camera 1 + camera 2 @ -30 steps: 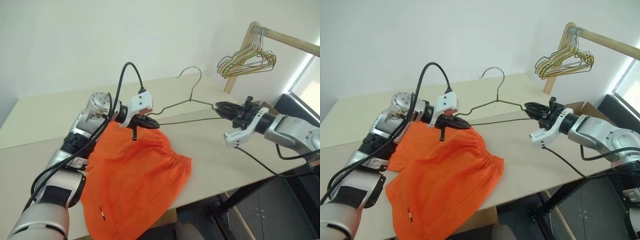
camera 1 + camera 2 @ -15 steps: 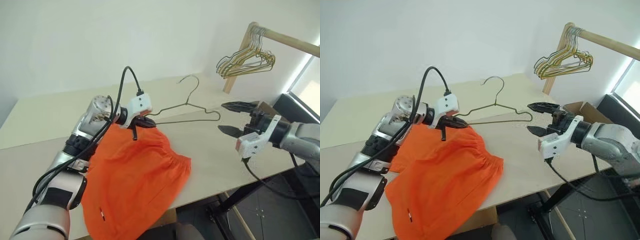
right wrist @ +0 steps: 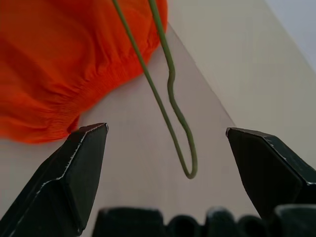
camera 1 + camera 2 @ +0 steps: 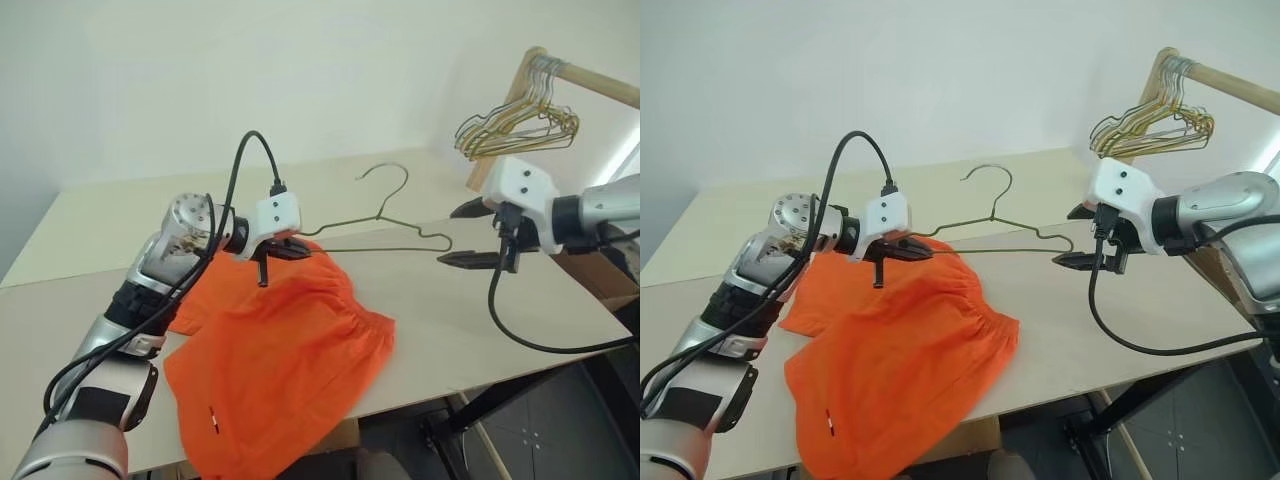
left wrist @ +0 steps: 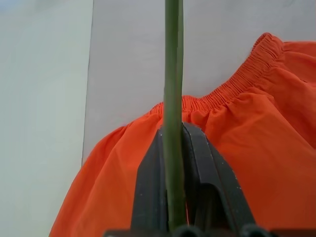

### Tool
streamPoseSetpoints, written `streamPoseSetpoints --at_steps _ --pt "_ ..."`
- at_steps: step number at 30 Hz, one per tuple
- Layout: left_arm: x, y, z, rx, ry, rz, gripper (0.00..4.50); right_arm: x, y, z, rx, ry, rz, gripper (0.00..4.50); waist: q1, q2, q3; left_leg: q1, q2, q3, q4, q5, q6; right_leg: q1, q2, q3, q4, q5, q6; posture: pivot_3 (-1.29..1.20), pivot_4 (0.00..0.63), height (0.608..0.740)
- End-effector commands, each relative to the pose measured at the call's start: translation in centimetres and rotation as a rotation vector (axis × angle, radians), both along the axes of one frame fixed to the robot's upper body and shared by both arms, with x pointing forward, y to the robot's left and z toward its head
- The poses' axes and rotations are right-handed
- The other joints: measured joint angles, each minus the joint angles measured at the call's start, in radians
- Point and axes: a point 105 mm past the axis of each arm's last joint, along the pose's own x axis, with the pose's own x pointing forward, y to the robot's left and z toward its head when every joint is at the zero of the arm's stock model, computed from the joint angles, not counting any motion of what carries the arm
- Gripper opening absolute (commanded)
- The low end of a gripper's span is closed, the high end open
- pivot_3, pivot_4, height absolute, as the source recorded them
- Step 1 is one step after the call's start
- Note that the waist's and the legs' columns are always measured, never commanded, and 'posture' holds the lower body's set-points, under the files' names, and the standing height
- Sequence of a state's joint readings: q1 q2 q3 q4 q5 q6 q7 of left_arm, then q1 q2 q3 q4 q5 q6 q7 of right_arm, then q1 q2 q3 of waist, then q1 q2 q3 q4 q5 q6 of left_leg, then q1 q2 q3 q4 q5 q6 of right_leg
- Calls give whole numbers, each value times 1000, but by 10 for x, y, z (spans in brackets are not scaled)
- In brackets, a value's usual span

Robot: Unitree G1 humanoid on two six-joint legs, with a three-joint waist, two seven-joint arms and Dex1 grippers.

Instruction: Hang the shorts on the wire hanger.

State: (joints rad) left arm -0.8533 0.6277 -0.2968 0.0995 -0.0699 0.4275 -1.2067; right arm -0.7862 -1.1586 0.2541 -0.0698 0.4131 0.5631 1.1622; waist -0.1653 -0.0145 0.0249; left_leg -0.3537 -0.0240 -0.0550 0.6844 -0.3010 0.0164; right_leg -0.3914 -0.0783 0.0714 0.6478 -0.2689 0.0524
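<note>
The bright orange shorts [image 4: 285, 355] lie spread on the table, with one leg hanging over the front edge. My left gripper [image 4: 290, 246] is shut on the left corner of the thin olive-grey wire hanger [image 4: 385, 232], just above the gathered waistband [image 5: 232, 89]. The hanger juts out to the right, hook [image 4: 388, 176] up. My right gripper [image 4: 447, 237] stands open just off the hanger's right corner [image 3: 186, 163], touching nothing. In the left wrist view the wire [image 5: 173, 123] runs between the closed fingers.
A bunch of wire hangers [image 4: 517, 122] hangs on a wooden rail [image 4: 595, 82] at the far right. A cardboard box [image 4: 600, 278] sits behind my right arm. The beige table [image 4: 500, 320] ends close in front, with a dark frame below.
My right gripper let go of the hanger's right corner, opened wide, rolled over and drew back a little. The left gripper alone holds the hanger. The camera has shifted.
</note>
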Motion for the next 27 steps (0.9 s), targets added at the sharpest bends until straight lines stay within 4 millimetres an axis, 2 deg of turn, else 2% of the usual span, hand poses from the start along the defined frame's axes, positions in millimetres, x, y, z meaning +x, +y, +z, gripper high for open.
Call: streamPoseSetpoints --at_steps 1,10,11,15,16,25,27 --pt "-7 -2 23 -42 -58 -19 0 3 5 6 -36 -5 40 4483 16 0 0 0 0 0 0 0 0 0 0 0 0 0 0 -119 0 740" --pt "-17 -1 25 -37 -52 -58 0 21 16 -10 -82 32 63 4483 44 0 0 -1 -1 0 0 0 0 -3 0 0 2 0 0 -109 0 740" --pt "-18 -1 25 -37 -52 -59 0 21 17 -11 -83 39 69 4313 45 0 0 -1 -1 0 0 0 0 -3 0 0 2 0 0 -109 0 740" --pt "-22 -1 20 -13 -49 -82 0 22 21 -11 -78 62 101 3346 44 0 0 -2 -2 0 1 0 -1 -4 0 0 2 0 0 -105 0 740" --pt "-23 0 19 -4 -47 -88 0 21 22 -11 -81 65 109 2910 44 0 0 -2 -2 0 1 0 -1 -4 0 0 2 0 0 -103 0 740" --pt "-26 2 18 5 -30 -103 0 12 26 -21 -99 119 164 76 44 0 0 -2 -2 0 1 0 -1 -3 0 0 2 0 0 -94 0 740" --pt "-26 3 17 6 -29 -103 0 9 26 -21 -92 130 173 32 44 0 0 -2 -2 0 1 0 -1 -4 0 0 2 0 0 -94 0 740"
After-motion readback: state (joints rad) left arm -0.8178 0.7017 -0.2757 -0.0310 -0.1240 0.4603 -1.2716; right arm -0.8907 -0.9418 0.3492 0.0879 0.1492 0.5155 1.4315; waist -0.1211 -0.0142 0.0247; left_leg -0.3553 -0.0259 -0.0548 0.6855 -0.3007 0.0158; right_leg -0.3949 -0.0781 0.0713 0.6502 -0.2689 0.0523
